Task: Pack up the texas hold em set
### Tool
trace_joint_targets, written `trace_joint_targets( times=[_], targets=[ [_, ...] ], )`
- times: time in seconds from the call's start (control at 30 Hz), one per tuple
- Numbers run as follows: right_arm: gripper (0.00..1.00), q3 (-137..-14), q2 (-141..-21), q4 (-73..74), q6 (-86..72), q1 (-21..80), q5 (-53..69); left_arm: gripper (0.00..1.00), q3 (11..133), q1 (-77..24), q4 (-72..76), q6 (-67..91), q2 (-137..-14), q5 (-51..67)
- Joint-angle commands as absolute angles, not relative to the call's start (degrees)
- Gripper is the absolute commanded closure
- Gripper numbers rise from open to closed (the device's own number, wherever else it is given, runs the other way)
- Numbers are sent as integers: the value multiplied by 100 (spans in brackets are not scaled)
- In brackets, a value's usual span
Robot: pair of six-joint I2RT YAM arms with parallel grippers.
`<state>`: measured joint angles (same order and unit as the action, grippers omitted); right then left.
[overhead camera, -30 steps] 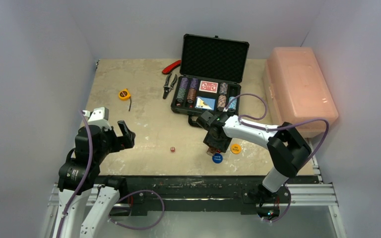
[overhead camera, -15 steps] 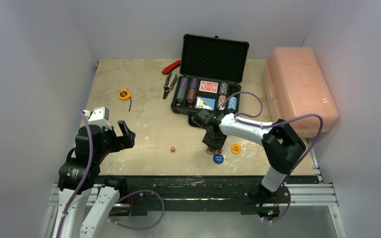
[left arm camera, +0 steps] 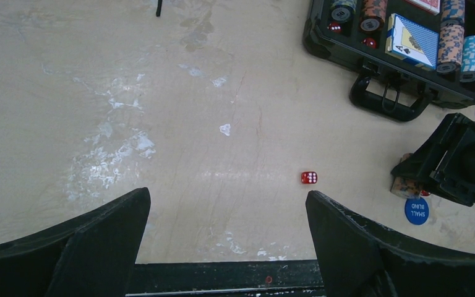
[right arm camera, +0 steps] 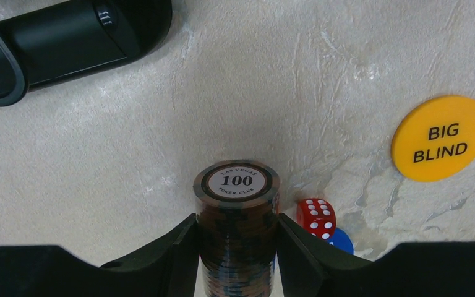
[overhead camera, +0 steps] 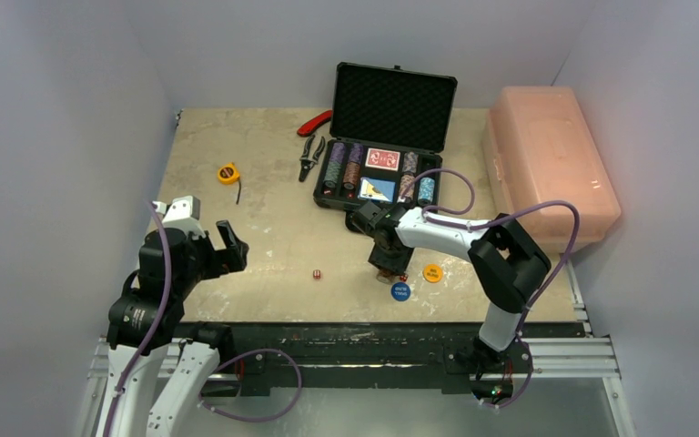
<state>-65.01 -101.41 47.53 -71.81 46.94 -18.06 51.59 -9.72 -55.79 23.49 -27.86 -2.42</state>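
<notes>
Top external view sits high behind the arm bases and looks down over the whole table. Left wrist view looks forward and down from mid height. Right wrist view sits very close to the surface. All three share the blue disc, which is probably the blue sliver low in the right wrist view.

pink box R | pliers back ctr | tape measure L

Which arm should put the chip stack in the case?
The right arm. Its jaws are shut on the chip stack, just in front of the open case. The left arm is far off to the side, jaws open and empty.
</notes>
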Motion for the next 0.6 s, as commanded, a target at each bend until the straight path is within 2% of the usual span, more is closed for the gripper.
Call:
trace_joint_targets(
  times=[0.0, 0.07, 0.2, 0.37, 0.57],
  targets=[
    [53, -6671, -10067, 4696, -7137, 4720, -1799, 2, 5116, -932, -5453, 2393, -2857, -321],
    [62, -6692, -10036, 4708, -7121, 4721, -1836, 2, 5115, -932, -5451, 2392, -2870, -312],
    [71, -6800, -9943, 4695, -6851, 4720, -2004, 2, 5121, -932, -5451, 2391, -2890, -308],
    [100, -7007, -9659, 4542, -6279, 4720, -2297, 2, 5115, -932, -5462, 2391, -2900, -316],
    [100, -7829, -9589, 5013, -5560, 4713, -3114, 2, 5123, -932, -5468, 2399, -2909, -343]
  ],
)
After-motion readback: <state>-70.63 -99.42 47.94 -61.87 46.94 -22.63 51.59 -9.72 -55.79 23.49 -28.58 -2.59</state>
